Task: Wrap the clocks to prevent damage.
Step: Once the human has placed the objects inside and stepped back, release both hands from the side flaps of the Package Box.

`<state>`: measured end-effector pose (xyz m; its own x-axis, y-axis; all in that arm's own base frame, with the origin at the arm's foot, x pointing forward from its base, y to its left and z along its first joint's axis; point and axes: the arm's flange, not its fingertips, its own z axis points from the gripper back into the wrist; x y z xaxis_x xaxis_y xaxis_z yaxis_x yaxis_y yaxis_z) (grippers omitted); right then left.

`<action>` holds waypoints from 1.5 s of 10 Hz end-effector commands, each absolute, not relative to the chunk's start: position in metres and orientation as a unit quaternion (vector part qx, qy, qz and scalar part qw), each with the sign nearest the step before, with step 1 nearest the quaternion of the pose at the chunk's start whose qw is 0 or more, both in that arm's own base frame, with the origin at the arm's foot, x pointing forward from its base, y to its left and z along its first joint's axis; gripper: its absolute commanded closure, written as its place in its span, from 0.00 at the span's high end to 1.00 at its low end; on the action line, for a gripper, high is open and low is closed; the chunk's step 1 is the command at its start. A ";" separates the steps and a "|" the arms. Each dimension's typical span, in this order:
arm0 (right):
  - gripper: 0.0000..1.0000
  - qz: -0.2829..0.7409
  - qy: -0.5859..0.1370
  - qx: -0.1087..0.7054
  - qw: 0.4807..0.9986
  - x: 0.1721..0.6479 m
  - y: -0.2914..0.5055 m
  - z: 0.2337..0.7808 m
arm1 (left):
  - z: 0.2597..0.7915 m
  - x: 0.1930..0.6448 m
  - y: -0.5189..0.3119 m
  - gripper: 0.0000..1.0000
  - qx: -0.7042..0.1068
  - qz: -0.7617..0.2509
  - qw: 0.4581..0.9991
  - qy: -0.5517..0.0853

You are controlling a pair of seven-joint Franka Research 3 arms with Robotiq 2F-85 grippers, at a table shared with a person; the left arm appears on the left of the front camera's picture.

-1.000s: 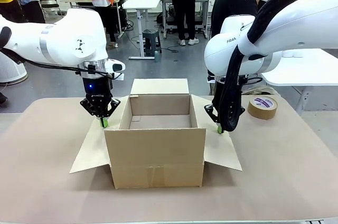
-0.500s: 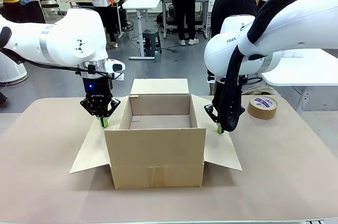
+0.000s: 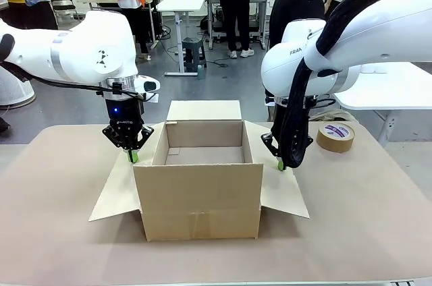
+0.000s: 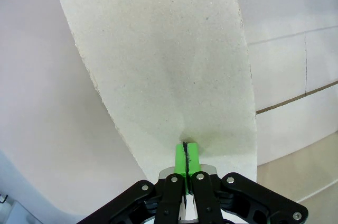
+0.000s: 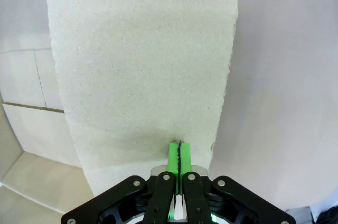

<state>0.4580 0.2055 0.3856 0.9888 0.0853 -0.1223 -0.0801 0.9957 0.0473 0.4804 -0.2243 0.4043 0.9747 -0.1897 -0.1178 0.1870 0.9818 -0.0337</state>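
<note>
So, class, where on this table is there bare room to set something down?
Bare: the brown table in front of the open cardboard box, left of its left flap, and right of its right flap, short of the brown tape roll; also the box floor. Crowded: both flaps, under the shut left gripper and right gripper.

Left pincer [image 3: 133, 156], open box [image 3: 199, 191], right pincer [image 3: 280, 164]

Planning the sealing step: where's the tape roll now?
In the front view, the tape roll lies flat on the table at far right, just right of the right gripper.
</note>
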 end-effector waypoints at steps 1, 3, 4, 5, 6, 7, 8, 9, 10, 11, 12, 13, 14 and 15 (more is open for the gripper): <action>0.01 0.037 0.061 0.014 0.997 0.457 0.206 0.385 | 0.404 0.479 -0.224 0.00 -0.010 -0.095 0.994 0.062; 0.01 0.037 0.061 0.014 0.997 0.457 0.206 0.385 | 0.404 0.479 -0.224 0.00 -0.010 -0.095 0.994 0.062; 0.01 0.037 0.061 0.014 0.997 0.457 0.206 0.385 | 0.404 0.479 -0.224 0.00 -0.010 -0.095 0.994 0.062; 0.01 0.037 0.061 0.014 0.997 0.457 0.206 0.385 | 0.404 0.479 -0.224 0.00 -0.010 -0.095 0.994 0.062; 0.01 0.037 0.061 0.014 0.997 0.457 0.206 0.385 | 0.404 0.479 -0.224 0.00 -0.010 -0.095 0.994 0.062; 0.01 0.037 0.061 0.014 0.997 0.457 0.206 0.385 | 0.404 0.479 -0.224 0.00 -0.010 -0.095 0.994 0.062; 0.01 0.037 0.061 0.014 0.997 0.457 0.206 0.385 | 0.404 0.479 -0.224 0.00 -0.010 -0.095 0.994 0.062; 0.01 0.037 0.061 0.014 0.997 0.457 0.206 0.385 | 0.404 0.479 -0.224 0.00 -0.010 -0.095 0.994 0.062; 0.01 0.037 0.061 0.014 0.997 0.457 0.206 0.385 | 0.404 0.479 -0.224 0.00 -0.010 -0.095 0.994 0.062; 0.01 0.037 0.061 0.014 0.997 0.457 0.206 0.385 | 0.404 0.479 -0.224 0.00 -0.010 -0.095 0.994 0.062; 0.01 0.037 0.061 0.014 0.997 0.457 0.206 0.385 | 0.404 0.479 -0.224 0.00 -0.010 -0.095 0.994 0.062; 0.01 0.037 0.061 0.014 0.997 0.457 0.206 0.385 | 0.404 0.479 -0.224 0.00 -0.010 -0.095 0.994 0.062; 0.01 0.037 0.061 0.014 0.997 0.457 0.206 0.385 | 0.404 0.479 -0.224 0.00 -0.010 -0.095 0.994 0.062; 0.01 0.037 0.061 0.014 0.997 0.457 0.206 0.385 | 0.404 0.479 -0.224 0.00 -0.010 -0.095 0.994 0.062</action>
<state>0.4580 0.2055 0.3856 0.9888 0.0853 -0.1223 -0.0801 0.9957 0.0473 0.4804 -0.2243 0.4043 0.9747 -0.1897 -0.1178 0.1870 0.9818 -0.0337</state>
